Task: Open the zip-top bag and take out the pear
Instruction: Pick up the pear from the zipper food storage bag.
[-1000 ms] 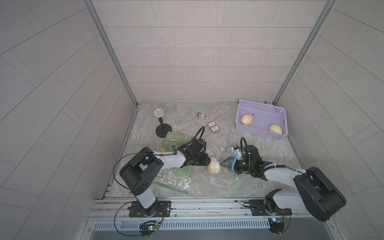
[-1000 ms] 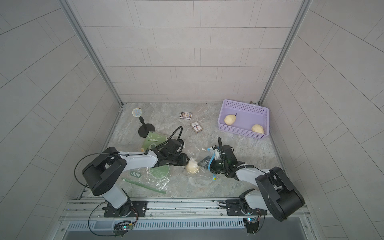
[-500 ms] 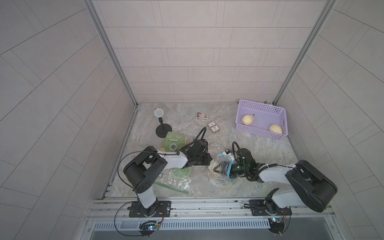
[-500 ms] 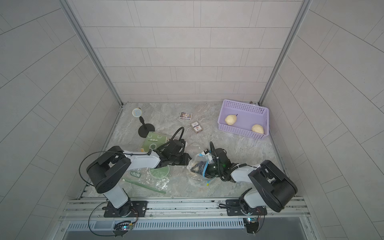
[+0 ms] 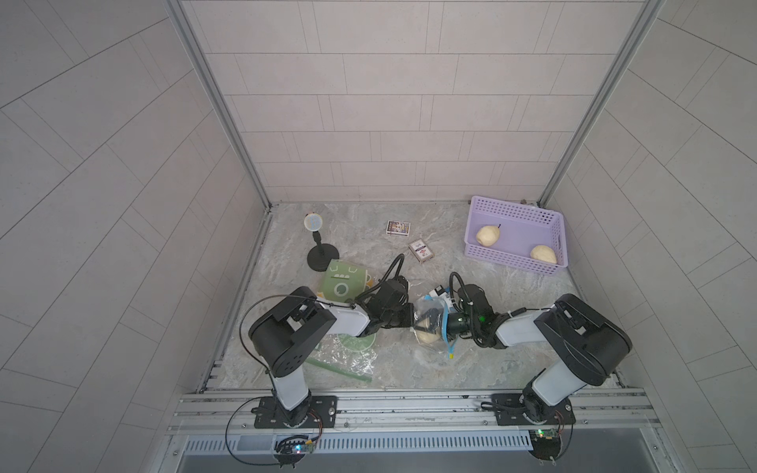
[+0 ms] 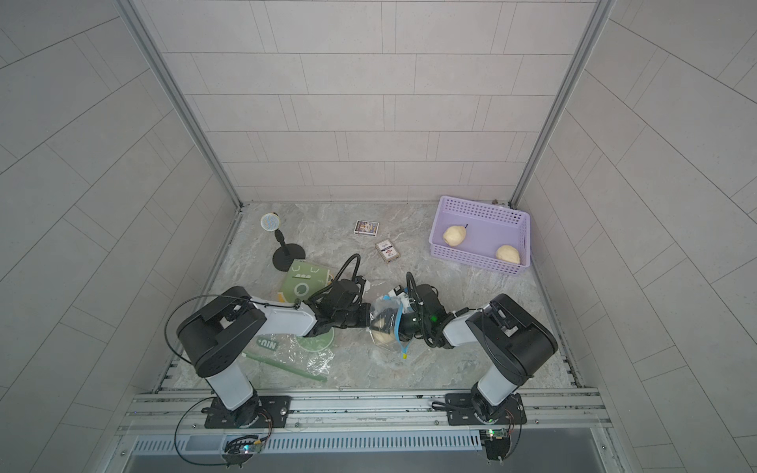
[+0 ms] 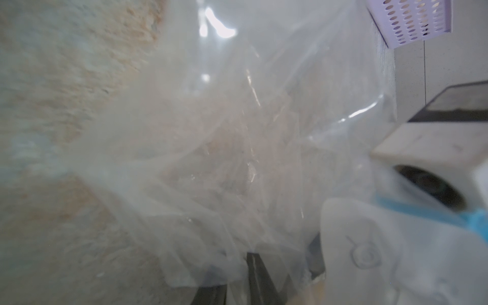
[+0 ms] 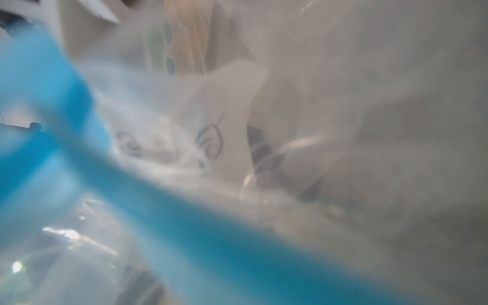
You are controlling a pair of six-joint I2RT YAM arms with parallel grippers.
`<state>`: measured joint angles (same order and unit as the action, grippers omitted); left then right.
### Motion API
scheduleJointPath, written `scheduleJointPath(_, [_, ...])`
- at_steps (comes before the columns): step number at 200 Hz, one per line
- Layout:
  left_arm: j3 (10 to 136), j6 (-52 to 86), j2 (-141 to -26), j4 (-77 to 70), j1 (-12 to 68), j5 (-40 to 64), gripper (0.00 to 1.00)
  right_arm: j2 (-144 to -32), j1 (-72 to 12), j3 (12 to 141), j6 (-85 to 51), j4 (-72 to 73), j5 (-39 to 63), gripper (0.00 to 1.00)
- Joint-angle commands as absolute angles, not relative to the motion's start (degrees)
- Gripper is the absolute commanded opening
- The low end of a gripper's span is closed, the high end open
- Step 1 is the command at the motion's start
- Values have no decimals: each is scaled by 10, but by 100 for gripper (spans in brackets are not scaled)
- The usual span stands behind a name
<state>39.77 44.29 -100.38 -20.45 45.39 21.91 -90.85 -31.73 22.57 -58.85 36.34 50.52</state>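
1. The zip-top bag (image 5: 431, 304) lies on the desk (image 5: 409, 368) between the two arms. Its blue zip strip (image 5: 444, 325) faces the right arm and its closed bottom faces the left arm, so its long axis runs from arm to arm.
2. The pear (image 5: 426, 338) is inside the bag, low against the desk, on the side nearer the front rail in both top views.
3. The right fingers (image 5: 428, 315) show dark through the film, past the zip strip and inside the mouth. The pear sits just beside them, toward the rail. I cannot tell whether they are spread or clenched, because the right wrist view is only blurred film and blue strip.
4. The left fingers (image 5: 408, 322) meet the bag's closed end. The left wrist view shows film bunched around them, but I cannot tell whether they pinch it.
5. As I judge it, the right arm has the only open route to the pear and must angle toward the rail. The left arm can only anchor the bag.
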Motion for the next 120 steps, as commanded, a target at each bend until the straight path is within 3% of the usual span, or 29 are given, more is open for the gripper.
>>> scheduleJointPath(1, [384, 434, -1024, -127, 446, 232, 21, -853, -312, 211, -571, 268, 473, 78])
scheduleJointPath(49, [410, 376, -1030, -62, 425, 196, 20, -619, -215, 209, -482, -64, 443, 80])
scheduleJointPath(120, [435, 357, -1078, -49, 420, 170, 19, -423, -16, 235, -393, -326, 535, 78])
